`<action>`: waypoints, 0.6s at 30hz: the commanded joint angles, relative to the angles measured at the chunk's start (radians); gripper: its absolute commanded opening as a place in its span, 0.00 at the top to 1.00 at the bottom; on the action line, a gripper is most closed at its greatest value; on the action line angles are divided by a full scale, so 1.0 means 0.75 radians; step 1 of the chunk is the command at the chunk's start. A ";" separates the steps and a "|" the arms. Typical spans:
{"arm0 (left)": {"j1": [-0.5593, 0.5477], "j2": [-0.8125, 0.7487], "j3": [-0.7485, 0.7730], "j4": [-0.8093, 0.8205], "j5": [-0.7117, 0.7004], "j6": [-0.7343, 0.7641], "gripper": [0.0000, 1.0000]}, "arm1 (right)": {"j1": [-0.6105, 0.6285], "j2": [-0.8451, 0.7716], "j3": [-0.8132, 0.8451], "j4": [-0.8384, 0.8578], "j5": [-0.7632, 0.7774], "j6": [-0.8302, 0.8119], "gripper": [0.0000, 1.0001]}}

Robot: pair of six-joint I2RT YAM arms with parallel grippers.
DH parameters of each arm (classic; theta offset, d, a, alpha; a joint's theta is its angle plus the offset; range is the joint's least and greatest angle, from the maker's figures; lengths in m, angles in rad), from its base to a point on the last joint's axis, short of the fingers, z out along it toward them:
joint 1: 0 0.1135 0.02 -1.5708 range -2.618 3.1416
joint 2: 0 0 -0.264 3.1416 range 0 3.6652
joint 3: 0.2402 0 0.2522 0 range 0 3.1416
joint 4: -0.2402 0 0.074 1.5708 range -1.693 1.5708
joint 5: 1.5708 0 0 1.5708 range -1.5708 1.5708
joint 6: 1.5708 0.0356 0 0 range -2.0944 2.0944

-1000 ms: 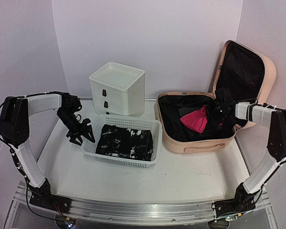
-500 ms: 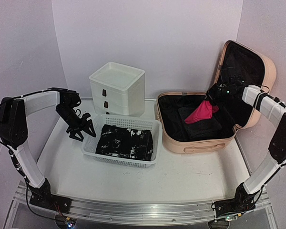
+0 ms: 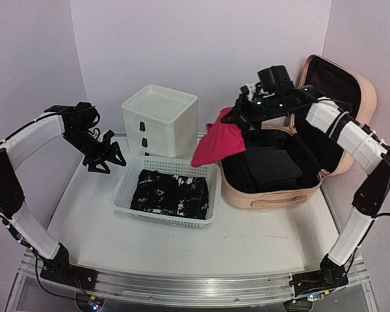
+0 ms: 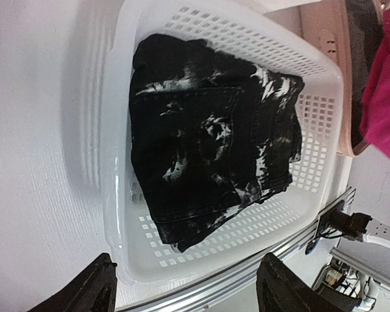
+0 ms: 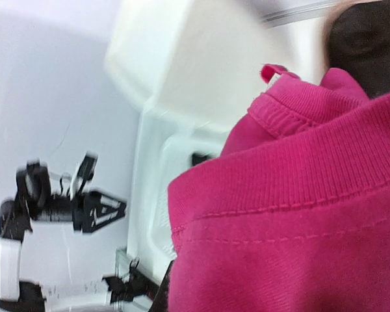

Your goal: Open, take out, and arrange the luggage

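The luggage point(image 3: 266, 195), a peach-pink suitcase, lies open at the right with its lid point(image 3: 367, 97) upright. A folded black cloth point(image 3: 273, 166) rests inside it. My right gripper point(image 3: 237, 117) is shut on a magenta garment point(image 3: 218, 146), which hangs over the luggage's left edge and the basket's far corner. This garment point(image 5: 299, 214) covers the lower right of the right wrist view and hides the fingers. My left gripper point(image 3: 104, 159) hangs open and holds nothing, left of the white mesh basket point(image 3: 162, 218). Its fingertips point(image 4: 91, 289) frame the basket's near rim point(image 4: 110, 162).
Black-and-white jeans point(image 3: 172, 194) lie folded in the basket, and the left wrist view also shows these jeans point(image 4: 208, 143). A white plastic drawer box point(image 3: 159, 120) stands behind the basket. The metal rail point(image 3: 182, 286) runs along the table's near edge.
My right gripper has lifted the magenta garment out of the luggage and carried it up and left. My left gripper has risen, drawn back to the left, and opened slightly wider.
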State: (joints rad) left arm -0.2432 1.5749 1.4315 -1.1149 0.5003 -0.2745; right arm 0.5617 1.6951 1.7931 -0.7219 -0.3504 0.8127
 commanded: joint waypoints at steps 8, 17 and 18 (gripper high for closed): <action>-0.002 -0.308 0.051 0.010 -0.059 -0.131 0.25 | 0.325 0.611 0.673 0.431 -0.313 0.224 1.00; 0.004 -0.338 0.061 -0.006 -0.035 -0.115 0.25 | 0.297 0.636 0.244 0.799 -0.357 0.482 1.00; 0.003 -0.333 0.060 -0.009 -0.030 -0.112 0.25 | 0.287 0.614 0.108 0.875 -0.360 0.526 1.00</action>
State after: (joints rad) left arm -0.2432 1.3384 1.4380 -1.1191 0.4683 -0.3645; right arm 0.8135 2.2402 2.0857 -0.3023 -0.5797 1.0798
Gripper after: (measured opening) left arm 0.750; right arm 0.054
